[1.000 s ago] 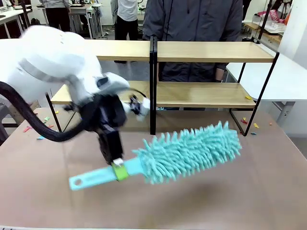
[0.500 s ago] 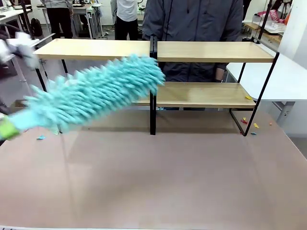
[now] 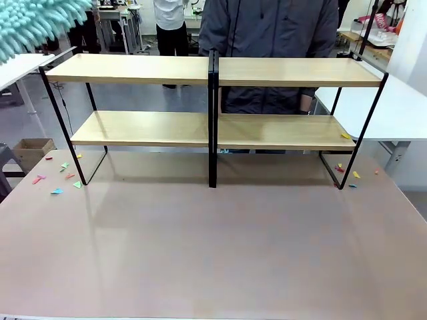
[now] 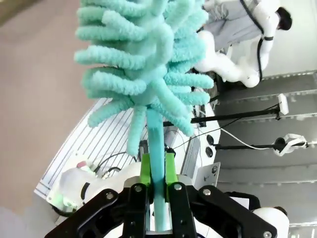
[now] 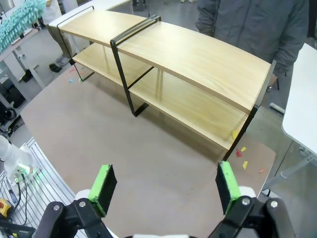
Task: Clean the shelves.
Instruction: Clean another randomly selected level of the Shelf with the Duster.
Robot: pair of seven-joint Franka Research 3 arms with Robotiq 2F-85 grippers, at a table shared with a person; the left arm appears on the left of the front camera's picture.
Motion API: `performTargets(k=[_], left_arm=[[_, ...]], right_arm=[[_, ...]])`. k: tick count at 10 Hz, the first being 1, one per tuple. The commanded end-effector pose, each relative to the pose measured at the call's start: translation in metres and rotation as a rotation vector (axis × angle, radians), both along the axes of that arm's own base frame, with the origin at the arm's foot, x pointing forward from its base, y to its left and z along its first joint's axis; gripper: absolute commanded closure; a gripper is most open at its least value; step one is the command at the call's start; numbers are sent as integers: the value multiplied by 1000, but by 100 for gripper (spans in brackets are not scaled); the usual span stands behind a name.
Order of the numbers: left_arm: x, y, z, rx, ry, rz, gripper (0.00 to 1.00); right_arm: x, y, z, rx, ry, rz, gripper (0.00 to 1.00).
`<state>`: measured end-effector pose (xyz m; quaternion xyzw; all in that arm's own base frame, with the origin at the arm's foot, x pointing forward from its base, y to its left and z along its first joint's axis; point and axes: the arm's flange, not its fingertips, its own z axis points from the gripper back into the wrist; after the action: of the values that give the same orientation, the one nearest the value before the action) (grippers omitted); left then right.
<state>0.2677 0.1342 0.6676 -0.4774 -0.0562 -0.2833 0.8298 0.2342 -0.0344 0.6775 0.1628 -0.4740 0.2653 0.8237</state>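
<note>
The duster [image 3: 37, 23] has swung up to the top-left, off the shelves [image 3: 213, 100].

Shelves [image 3: 213, 70] upright on table (wooden, two-tier)

The teal duster [image 3: 37, 23] has been swung up from low over the table [image 3: 213, 247] to the upper left corner of the front view. The left arm has been carried out of that view, and the space before the shelves [image 3: 213, 73] has been left unobstructed.
</note>
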Motion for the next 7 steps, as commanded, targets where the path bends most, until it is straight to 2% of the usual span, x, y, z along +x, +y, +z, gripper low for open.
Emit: performTargets(k=[1,3,4,5,7], left_arm=[[3,5,23,-67,-27,-13,88],[12,8,20,-91,-32,50,88],[21,8,15,-86,2,124,88],[12,7,13,-58,-34,11,88],[12,7,13,-58,-34,11,88]], right_arm=[[0,0,1,5,-2,10,0],[0,0,1,5,-2,10,0],[0,0,1,5,-2,10,0],[0,0,1,5,-2,10,0],[0,0,1,5,-2,10,0]])
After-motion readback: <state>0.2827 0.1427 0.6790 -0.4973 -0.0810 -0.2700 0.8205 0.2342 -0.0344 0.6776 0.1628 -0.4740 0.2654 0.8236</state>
